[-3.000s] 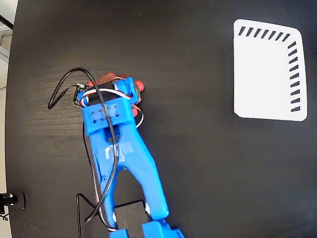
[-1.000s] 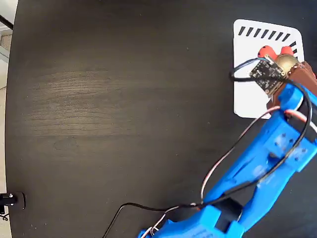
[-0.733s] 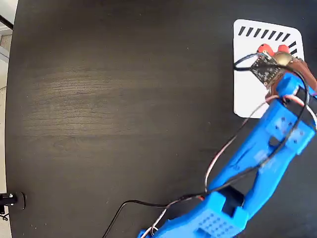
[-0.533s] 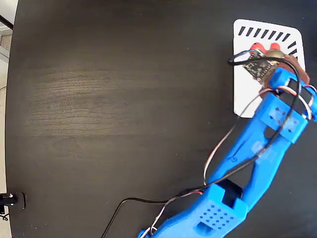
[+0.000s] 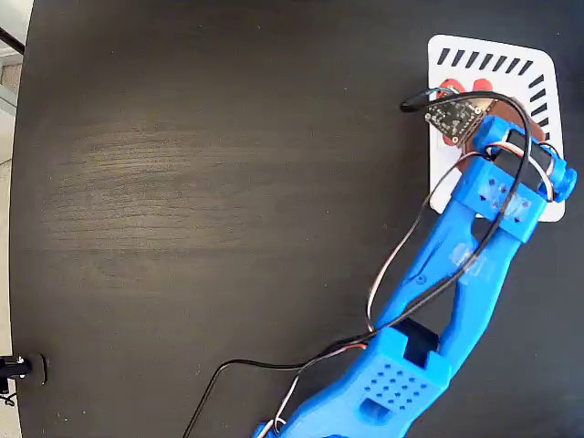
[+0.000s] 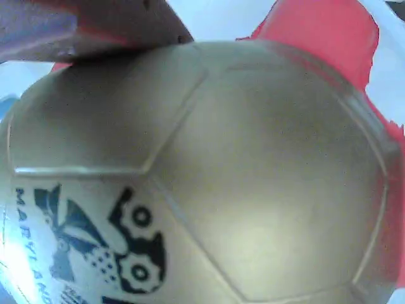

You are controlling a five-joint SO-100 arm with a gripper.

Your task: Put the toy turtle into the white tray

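1. Right now my gripper [image 5: 465, 102] sits over the upper part of the tray [image 5: 540, 80], at the end of my blue arm [image 5: 465, 265], which reaches up from the bottom edge of the fixed view.
2. Close up, the turtle [image 6: 253, 177] fills the wrist view: its gold shell presses against one brown finger [image 6: 95, 25] at the top, red limbs poke out past the shell, and white tray surface shows behind them.
3. From that I read my gripper as clenched on the turtle, though I cannot see the second finger.
4. In the fixed view only a bit of the turtle's red [image 5: 449, 89] peeks out beyond my wrist board [image 5: 454, 116], just inside the tray's left edge and below its striped border.
5. I cannot tell whether the turtle touches the tray or hangs just above it.
6. Compared with a second ago, my gripper has swung leftward and toward the striped end, carrying the turtle along, and my arm now stretches straighter.
7. Table [image 5: 201, 182] and tray lie where they were.
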